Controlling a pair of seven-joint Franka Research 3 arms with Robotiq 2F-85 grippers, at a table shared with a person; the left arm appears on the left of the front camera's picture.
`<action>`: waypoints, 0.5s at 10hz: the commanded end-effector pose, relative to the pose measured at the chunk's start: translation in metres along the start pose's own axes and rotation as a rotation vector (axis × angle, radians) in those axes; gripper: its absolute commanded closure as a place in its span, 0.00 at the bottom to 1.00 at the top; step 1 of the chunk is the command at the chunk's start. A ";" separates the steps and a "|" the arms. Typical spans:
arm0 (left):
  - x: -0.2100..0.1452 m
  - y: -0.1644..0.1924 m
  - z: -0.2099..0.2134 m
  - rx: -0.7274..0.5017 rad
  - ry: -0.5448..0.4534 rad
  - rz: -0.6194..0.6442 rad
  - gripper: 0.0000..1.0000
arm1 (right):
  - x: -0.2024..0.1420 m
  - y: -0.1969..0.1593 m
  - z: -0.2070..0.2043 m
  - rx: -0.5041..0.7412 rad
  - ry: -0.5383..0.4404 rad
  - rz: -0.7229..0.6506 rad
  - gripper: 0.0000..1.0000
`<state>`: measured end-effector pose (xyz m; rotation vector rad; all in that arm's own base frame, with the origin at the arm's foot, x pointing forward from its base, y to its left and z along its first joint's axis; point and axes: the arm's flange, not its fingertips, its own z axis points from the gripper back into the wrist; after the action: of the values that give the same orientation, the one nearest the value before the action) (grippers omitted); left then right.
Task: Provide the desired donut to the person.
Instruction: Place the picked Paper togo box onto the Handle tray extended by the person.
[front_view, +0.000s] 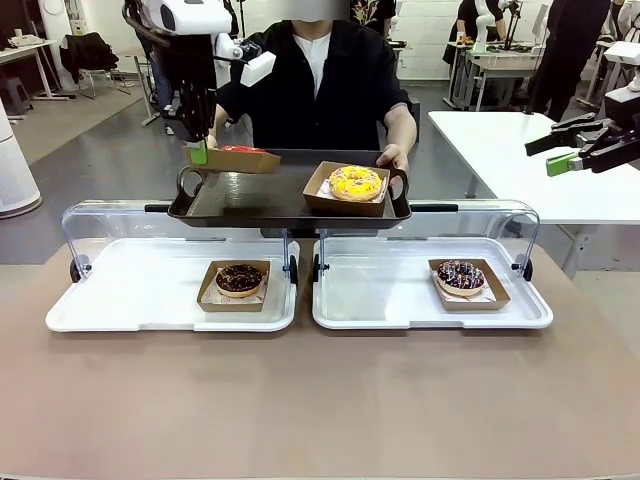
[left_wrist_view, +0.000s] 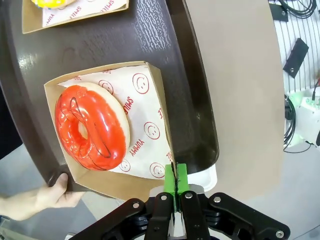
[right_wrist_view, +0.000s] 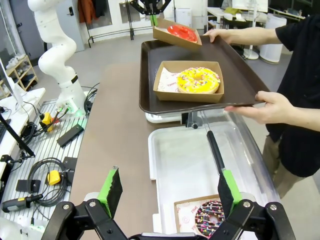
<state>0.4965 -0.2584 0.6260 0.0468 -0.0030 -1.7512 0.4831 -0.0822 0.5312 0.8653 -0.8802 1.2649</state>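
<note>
The left gripper (left_wrist_view: 175, 186) is clamped shut on the edge of a cardboard tray (left_wrist_view: 110, 177) carrying the red-glazed donut (left_wrist_view: 91, 126), holding it over the left end of the dark serving tray (front_view: 250, 205) that the person (front_view: 315, 85) holds up with both hands. The right gripper (right_wrist_view: 170, 192) hangs wide open and empty, off to the side. The donut looks light, soft and sticky-glazed, so it is best moved by its stiff cardboard rim, kept level so it cannot slide out.
</note>
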 end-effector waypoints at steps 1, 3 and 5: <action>-0.001 0.004 -0.011 -0.014 -0.039 0.036 0.99 | 0.001 0.001 -0.001 0.004 -0.003 -0.002 0.00; -0.001 0.012 -0.021 -0.024 -0.054 0.054 0.99 | 0.001 0.001 -0.001 0.004 -0.003 -0.002 0.00; 0.001 0.017 -0.025 -0.028 -0.062 0.055 0.99 | 0.001 0.001 -0.001 0.004 -0.003 -0.002 0.00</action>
<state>0.5138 -0.2592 0.6005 -0.0146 0.0050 -1.7247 0.4831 -0.0822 0.5312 0.8653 -0.8802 1.2649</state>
